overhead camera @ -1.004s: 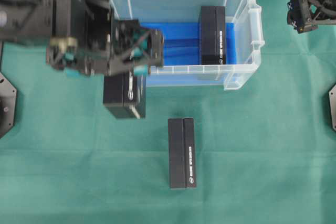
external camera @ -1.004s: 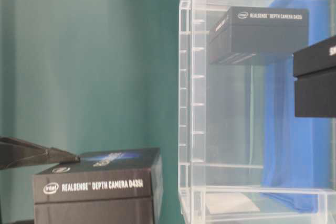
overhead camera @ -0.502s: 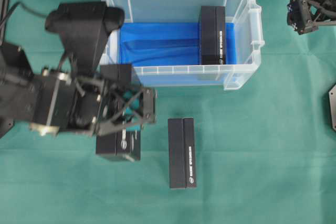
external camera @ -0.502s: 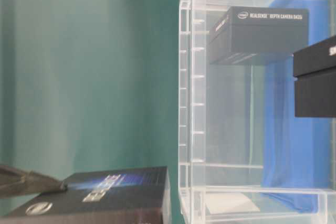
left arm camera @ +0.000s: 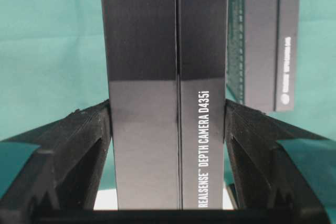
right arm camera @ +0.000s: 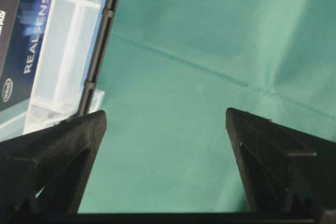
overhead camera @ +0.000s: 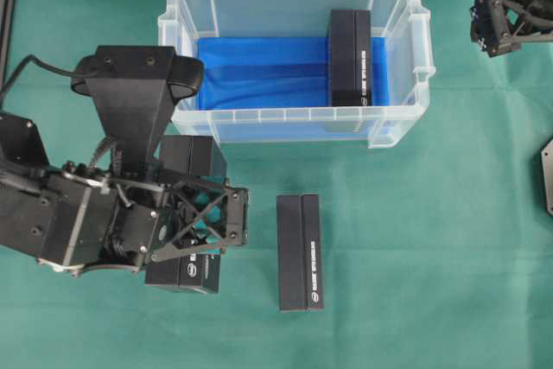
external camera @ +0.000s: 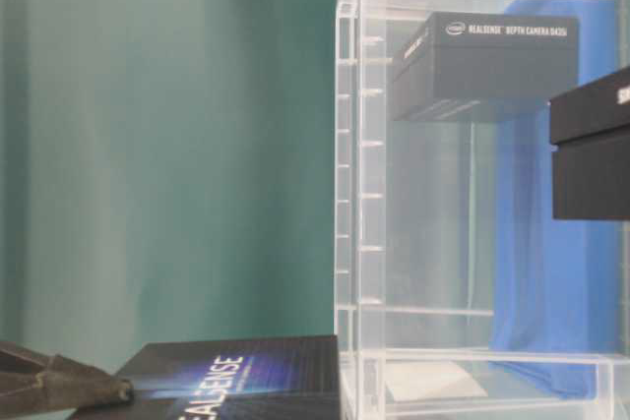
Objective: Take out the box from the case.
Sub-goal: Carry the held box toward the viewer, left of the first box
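I have the left gripper (left arm camera: 167, 145) clamped across the broad faces of a black box (left arm camera: 165, 77) — outside the case (overhead camera: 406, 114), over the green cloth (overhead camera: 432, 239), beside a box already laid out (overhead camera: 299, 252). One box remains in the case (overhead camera: 349, 56), upright on the blue lining. The right gripper (right arm camera: 165, 129) hangs wide open, empty — presumably standing clear.

Black lattice-framed arms (overhead camera: 130, 213) — matte, black cable (overhead camera: 22, 71) trailing.
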Controlling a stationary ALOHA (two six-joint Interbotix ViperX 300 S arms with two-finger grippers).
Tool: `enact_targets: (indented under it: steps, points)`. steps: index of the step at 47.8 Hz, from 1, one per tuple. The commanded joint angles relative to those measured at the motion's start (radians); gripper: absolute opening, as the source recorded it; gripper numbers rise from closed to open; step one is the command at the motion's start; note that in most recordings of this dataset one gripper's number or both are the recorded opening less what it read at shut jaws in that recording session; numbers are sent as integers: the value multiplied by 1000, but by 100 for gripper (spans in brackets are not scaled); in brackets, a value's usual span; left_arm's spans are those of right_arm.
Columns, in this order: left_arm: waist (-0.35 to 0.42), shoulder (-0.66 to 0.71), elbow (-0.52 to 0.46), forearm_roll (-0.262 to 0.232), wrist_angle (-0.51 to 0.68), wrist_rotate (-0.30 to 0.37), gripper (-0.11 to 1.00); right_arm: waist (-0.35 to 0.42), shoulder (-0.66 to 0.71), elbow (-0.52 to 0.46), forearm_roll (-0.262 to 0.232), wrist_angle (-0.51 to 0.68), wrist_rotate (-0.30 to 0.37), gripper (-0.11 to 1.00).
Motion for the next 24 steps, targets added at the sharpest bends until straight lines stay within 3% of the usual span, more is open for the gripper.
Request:
enact_targets:
  steps: [1,24]
  points:
    - [-3,-21,-12,8,2,-2,64,2,-3,-12,0,-5,2,93]
    - [-5,-8,-8,9,-6,-3,64,2,-5,-12,3,-3,2,93]
